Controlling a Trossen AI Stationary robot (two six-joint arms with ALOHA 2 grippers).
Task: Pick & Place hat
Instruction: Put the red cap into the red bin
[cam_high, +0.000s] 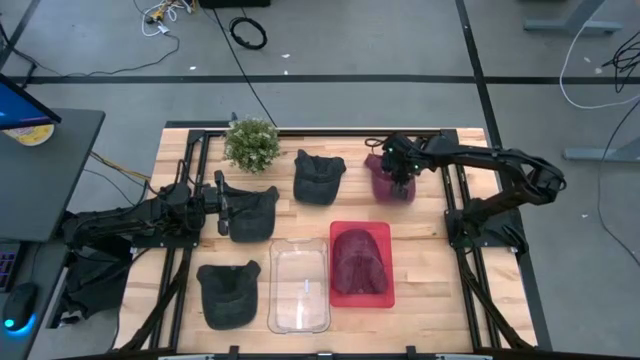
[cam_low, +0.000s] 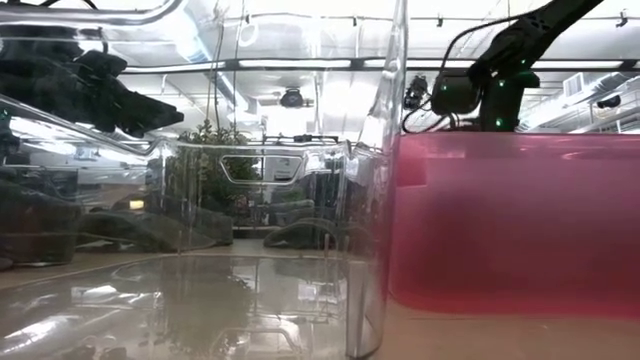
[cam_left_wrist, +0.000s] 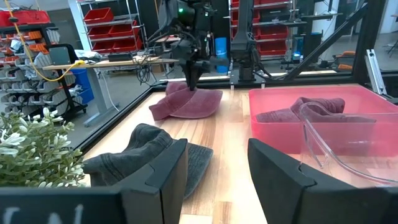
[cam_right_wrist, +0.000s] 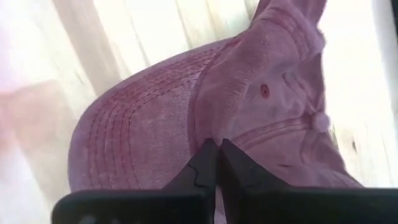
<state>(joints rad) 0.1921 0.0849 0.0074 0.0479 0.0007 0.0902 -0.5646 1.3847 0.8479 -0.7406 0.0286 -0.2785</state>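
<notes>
Fabric of the maroon hat is pinched between the fingers of the right pincer, which is closed where the brim meets the crown, as the right wrist view shows. The hat lies on the desk at its far right part, just beyond the red bin, in which another maroon hat is already lying.

For the step in hand (judged to be the lift toward the red bin), the grip should be checked before height is gained, since only a thin fold of cloth appears to be held and the brim could drag or slip free. A straight rise is advised, so that the brim clears the bin wall, and the hat should be released only when it is well over the bin floor.

Relative to the pincer, the hat is directly beneath and around the fingertips, with the brim spreading out away from the fingers.

Farther out, the clear bin stands beside the red one, and three dark hats are spread on the desk: one at the far middle, one at the left and one at the near left. The left pincer is open, held well above the desk, clear of the left dark hat (nothing is gripped by it). A plant stands at the far edge.
</notes>
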